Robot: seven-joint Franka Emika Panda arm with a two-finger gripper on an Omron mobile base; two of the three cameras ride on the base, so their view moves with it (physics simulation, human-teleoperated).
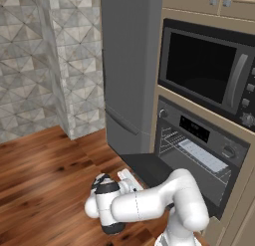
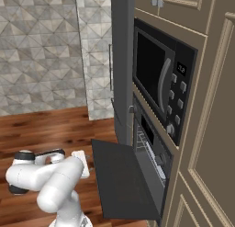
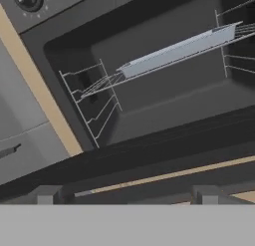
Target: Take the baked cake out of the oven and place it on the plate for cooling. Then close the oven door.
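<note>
In the left base view, the oven (image 1: 199, 155) sits at right centre, below the microwave (image 1: 209, 73). The oven door (image 1: 149, 169) hangs open, lying flat at centre, and a pale grey tray (image 1: 203, 155) rests on the wire rack (image 1: 172, 140) inside. The white arm (image 1: 159, 202) curls across the bottom, with the gripper (image 1: 127, 179) just left of the door's edge; whether its fingers are apart cannot be told here.

In the right base view, the open oven door (image 2: 121, 180) juts out at lower centre, and the gripper (image 2: 80, 162) lies just left of it, at lower left.

In the hand view, the oven cavity (image 3: 164, 75) spans the upper frame, with the tray (image 3: 177, 50) seen edge-on across the rack at upper right. The two finger tips (image 3: 47, 195) stand wide apart at the bottom, holding nothing. The baked cake cannot be made out in the dark interior.
</note>
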